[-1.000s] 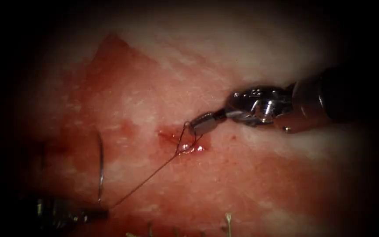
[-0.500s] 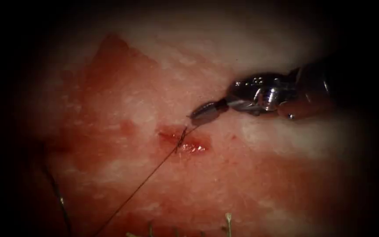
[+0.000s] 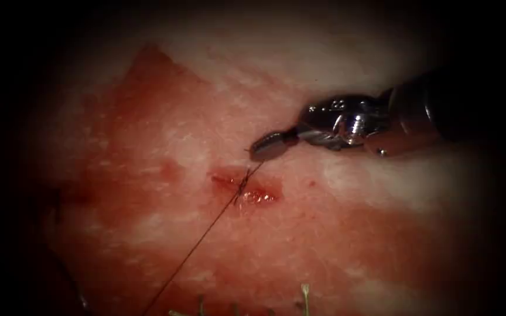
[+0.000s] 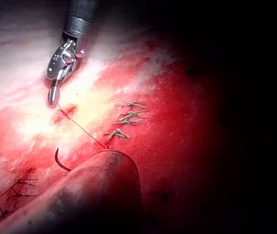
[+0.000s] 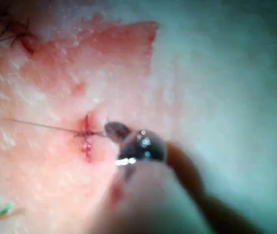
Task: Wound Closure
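- at the far left of the scene, in the left wrist view, the left tool [image 4: 104,180] is seen as a dark rounded body low over the tissue [image 4: 26,73]; what it holds cannot be told.
- just beside it the curved needle [image 4: 60,162] is seen above the tissue, apparently not in it; one end is hidden behind the tool's body, so a hold on it cannot be confirmed.
- from the lower left of the endoscope view the thread [image 3: 200,240] is drawn up in a straight line to the cut [image 3: 242,182], and it is judged taut.
- the cut is crossed by the thread at its middle, and a little red fluid [image 3: 257,197] is pooled at its right.
- cut ends of thread [image 3: 304,289] from older stitches are seen standing along the lower edge.
- just right of the cut, the right tool [image 3: 269,145] is held low, its fingers closed on the short end of the thread; the grip is judged to be kept close to the cut so that this end is not dragged through.
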Robot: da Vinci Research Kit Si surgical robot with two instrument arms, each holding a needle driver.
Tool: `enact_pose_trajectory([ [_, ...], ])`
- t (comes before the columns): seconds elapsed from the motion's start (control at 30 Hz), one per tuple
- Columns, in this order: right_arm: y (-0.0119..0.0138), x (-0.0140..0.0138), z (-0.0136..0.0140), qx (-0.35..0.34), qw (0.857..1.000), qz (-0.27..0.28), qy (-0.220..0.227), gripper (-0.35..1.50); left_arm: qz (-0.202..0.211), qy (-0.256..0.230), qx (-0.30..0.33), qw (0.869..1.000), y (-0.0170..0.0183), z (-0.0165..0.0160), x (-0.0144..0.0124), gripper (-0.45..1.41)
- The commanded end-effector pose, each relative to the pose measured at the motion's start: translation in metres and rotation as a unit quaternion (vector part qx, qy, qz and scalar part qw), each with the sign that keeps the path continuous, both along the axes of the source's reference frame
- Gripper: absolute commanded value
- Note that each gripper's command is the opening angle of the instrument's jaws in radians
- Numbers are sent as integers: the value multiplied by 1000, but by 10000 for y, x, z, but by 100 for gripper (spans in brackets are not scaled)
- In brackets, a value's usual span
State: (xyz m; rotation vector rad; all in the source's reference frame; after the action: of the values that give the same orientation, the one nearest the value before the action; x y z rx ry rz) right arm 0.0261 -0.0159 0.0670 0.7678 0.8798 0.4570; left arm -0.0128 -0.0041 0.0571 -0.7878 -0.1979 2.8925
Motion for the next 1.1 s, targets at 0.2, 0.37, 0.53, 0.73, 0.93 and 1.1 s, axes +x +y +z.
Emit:
enact_pose_trajectory([
  [0.2, 1, -1, 9, -12, 1000, 6, -9, -35, 7, -4, 2, 1000, -26, 12, -7, -45],
  [0.37, 4, -4, 10, -24, 999, 14, -17, -35, 9, -6, 2, 1000, -38, 16, -5, -45],
  [0.53, 5, -7, 10, -33, 999, 19, -21, -35, 10, -7, 5, 1000, -47, 17, -2, -45],
  [0.73, 8, -8, 11, -36, 999, 20, -23, -35, 11, -3, 10, 1000, -58, 19, 7, -45],
  [0.93, 11, -8, 12, -38, 999, 22, -23, -35, 13, -2, 15, 1000, -64, 21, 16, -45],
  [1.1, 10, -6, 13, -38, 999, 26, -24, -35, 12, -3, 17, 1000, -62, 19, 20, -45],
])
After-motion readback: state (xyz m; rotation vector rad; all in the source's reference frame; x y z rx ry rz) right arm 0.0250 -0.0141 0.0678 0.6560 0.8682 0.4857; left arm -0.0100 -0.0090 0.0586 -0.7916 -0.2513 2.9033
